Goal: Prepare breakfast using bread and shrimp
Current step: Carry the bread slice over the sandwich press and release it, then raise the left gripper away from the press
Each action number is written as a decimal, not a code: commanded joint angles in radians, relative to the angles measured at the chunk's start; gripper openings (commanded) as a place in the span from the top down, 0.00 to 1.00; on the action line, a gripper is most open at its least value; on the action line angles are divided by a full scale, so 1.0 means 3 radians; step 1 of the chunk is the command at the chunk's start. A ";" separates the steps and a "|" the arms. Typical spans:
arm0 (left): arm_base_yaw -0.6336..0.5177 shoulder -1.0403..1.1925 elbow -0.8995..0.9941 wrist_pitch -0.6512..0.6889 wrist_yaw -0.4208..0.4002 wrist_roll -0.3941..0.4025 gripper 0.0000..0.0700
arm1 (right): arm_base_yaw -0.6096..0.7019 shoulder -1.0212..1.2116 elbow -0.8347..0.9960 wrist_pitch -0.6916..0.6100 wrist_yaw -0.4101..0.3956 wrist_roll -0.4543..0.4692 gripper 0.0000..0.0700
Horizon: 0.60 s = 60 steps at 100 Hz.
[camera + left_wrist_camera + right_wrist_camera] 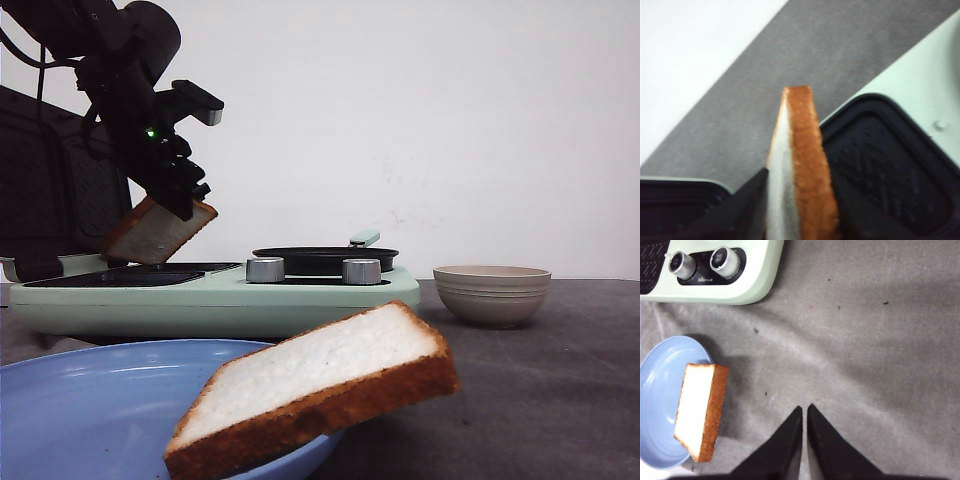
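Left claw (172,205): raised above the left end of the cooker, clamped on one slice of bread (158,231). The slice is tilted, its lower edge on the black griddle plate (130,275) beneath it. In the left wrist view the same slice (800,170) stands edge-on between the two dark fingers (742,210), brown crust facing the camera, with the ribbed plate (885,165) just beside it.

Right claw (805,415): over bare grey cloth, tips drawn together with only a thin slit between them, holding nothing.

Second bread slice (315,395): leaning on the rim of the blue plate (90,400), partly overhanging the bench (540,390); white face up, brown crust along the side. The right wrist view shows it (700,410) across the plate's edge (660,390).

Cooker (215,295): pale green body, two silver knobs (265,269) on the front, a round black pan (325,258) on its right half.

Bowl (491,293): beige, ribbed, standing on the bench to the right of the cooker, apart from it. Contents cannot be seen from this angle.

Shrimp: cannot be made out in any view.
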 commanded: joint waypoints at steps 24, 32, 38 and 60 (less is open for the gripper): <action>-0.0028 0.0065 0.0086 0.0019 0.0323 -0.0540 0.59 | 0.0009 0.0019 0.0048 0.0014 0.0014 -0.0052 0.98; -0.0034 0.0065 0.0086 0.0042 0.0376 -0.0661 0.59 | 0.0009 0.0019 0.0048 0.0014 0.0014 -0.0052 0.98; -0.0041 0.0064 0.0086 0.0071 0.0375 -0.0754 0.59 | 0.0009 0.0019 0.0048 0.0014 0.0014 -0.0051 0.98; -0.0071 -0.0039 0.0088 0.0090 0.0388 -0.1129 0.59 | 0.0009 0.0019 0.0048 0.0013 0.0013 -0.0050 0.98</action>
